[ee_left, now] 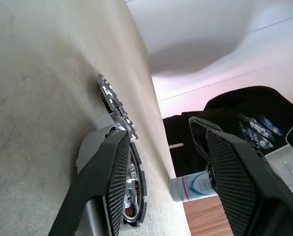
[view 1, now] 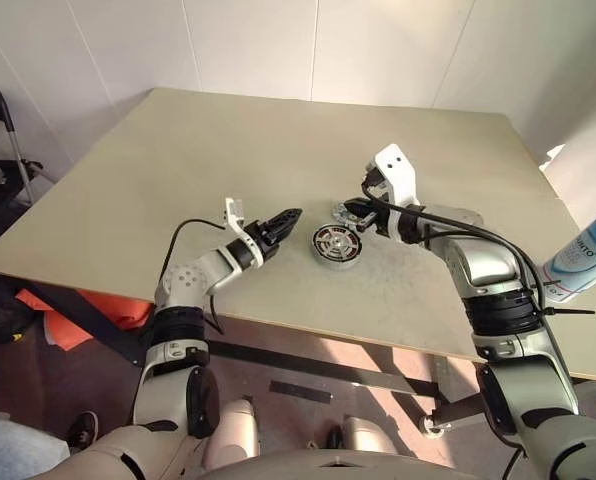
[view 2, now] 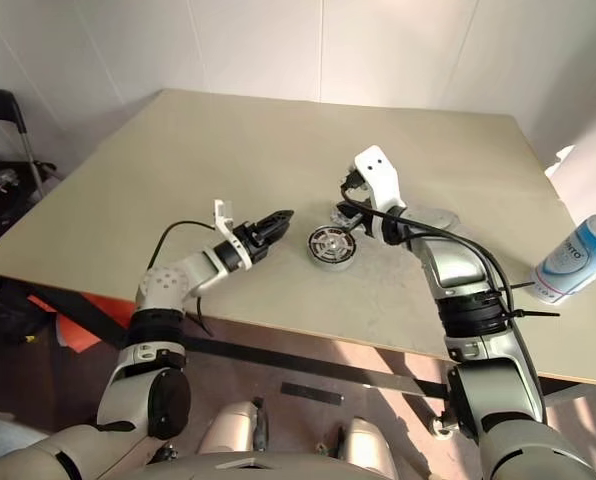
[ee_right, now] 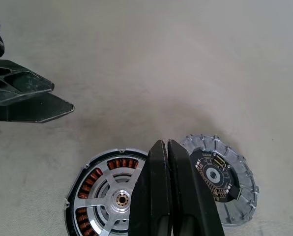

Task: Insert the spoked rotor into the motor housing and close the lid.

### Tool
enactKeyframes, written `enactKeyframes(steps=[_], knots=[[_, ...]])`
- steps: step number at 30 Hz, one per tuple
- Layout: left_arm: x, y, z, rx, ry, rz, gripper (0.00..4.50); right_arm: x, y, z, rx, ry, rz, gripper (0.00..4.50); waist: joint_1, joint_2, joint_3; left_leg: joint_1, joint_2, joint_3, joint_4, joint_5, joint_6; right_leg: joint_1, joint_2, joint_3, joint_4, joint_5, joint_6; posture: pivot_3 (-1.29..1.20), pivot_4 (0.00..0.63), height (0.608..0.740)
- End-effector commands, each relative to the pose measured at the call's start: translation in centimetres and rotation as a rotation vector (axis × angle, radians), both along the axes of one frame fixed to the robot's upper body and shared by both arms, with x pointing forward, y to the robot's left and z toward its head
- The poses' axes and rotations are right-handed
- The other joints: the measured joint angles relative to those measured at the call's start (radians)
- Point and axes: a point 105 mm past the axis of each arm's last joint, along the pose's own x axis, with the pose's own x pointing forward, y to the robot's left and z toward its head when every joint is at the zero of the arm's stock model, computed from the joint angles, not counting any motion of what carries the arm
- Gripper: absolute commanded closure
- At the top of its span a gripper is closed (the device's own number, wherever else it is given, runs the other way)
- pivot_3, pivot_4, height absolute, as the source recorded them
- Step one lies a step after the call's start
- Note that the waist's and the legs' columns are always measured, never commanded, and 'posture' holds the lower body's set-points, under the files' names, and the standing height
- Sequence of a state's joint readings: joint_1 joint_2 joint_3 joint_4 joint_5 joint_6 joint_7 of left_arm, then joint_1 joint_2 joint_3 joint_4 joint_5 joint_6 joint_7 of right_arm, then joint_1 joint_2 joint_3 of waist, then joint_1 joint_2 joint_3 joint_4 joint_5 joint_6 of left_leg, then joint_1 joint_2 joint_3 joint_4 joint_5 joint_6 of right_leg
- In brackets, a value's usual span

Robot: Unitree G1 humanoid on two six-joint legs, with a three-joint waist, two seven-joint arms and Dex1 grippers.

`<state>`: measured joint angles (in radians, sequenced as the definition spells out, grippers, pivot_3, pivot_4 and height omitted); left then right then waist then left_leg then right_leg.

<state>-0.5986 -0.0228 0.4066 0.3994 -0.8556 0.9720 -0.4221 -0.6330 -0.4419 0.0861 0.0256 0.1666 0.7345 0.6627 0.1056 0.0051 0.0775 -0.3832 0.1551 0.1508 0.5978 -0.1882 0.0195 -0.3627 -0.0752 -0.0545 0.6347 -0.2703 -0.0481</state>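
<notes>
One spoked rotor (ee_right: 109, 189) inside motor housing (ee_right: 75, 209).

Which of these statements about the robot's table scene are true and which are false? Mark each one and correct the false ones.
1. The lid sits on top of the motor housing. False: it lies flat on the table beside the housing.
2. The right gripper has its fingers pressed together. True.
3. The left gripper is clamped on the housing. False: its fingers stand apart, beside the housing, holding nothing.
4. Copper-coloured windings show inside the housing. True.
5. A spray can lies at the table's right edge. True.
</notes>
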Motion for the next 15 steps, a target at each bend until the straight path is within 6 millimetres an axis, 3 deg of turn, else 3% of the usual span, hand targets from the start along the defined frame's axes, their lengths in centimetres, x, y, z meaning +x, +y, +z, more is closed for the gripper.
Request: enactKeyframes(steps=[1, 5, 10, 12, 15], knots=[[0.1, 0.6, 1.4, 0.019, -0.074, 0.022, 1.87, -0.8, 1.1, 1.0, 0.027, -0.026, 0.054, 4.50, 0.000, 0.000, 0.000, 0.000, 0.000, 0.000, 0.000, 0.000, 0.000, 0.000, 0.000, 0.000, 0.000, 0.000, 0.000, 0.00, 0.000, 0.740], [0.2, 1.8, 1.3, 0.096, -0.112, 0.072, 1.87, -1.7, 2.1, -0.8, 0.058, 0.042, 0.084, 4.50, -0.001, 0.000, 0.000, 0.000, 0.000, 0.000, 0.000, 0.000, 0.000, 0.000, 0.000, 0.000, 0.000, 0.000, 0.000, 0.00, 0.000, 0.740], [0.0, 2.8, 1.0, 0.166, -0.136, 0.100, 1.87, -1.4, 1.4, -7.4, 0.003, 0.195, -0.003, 4.50, -0.002, 0.000, 0.000, 0.001, 0.000, 0.000, 0.000, 0.000, -0.001, 0.001, 0.000, 0.000, 0.000, 0.000, 0.000, 0.00, 0.000, 0.740], [0.0, 3.0, 0.9, 0.192, -0.142, 0.104, 1.87, -1.0, 1.2, -7.5, -0.001, 0.191, -0.019, 4.50, -0.005, 0.000, 0.000, 0.002, 0.000, 0.000, 0.000, 0.001, -0.002, 0.002, 0.000, 0.000, 0.000, 0.000, 0.000, 0.00, 0.000, 0.740], [0.0, 3.2, 0.8, 0.200, -0.144, 0.116, 1.87, -0.9, 1.4, -5.9, 0.010, 0.140, 0.013, 4.50, -0.005, 0.000, 0.000, 0.011, 0.000, 0.000, -0.001, 0.000, -0.001, 0.010, 0.000, 0.000, 0.000, 0.000, 0.001, 0.00, 0.000, 0.740]])
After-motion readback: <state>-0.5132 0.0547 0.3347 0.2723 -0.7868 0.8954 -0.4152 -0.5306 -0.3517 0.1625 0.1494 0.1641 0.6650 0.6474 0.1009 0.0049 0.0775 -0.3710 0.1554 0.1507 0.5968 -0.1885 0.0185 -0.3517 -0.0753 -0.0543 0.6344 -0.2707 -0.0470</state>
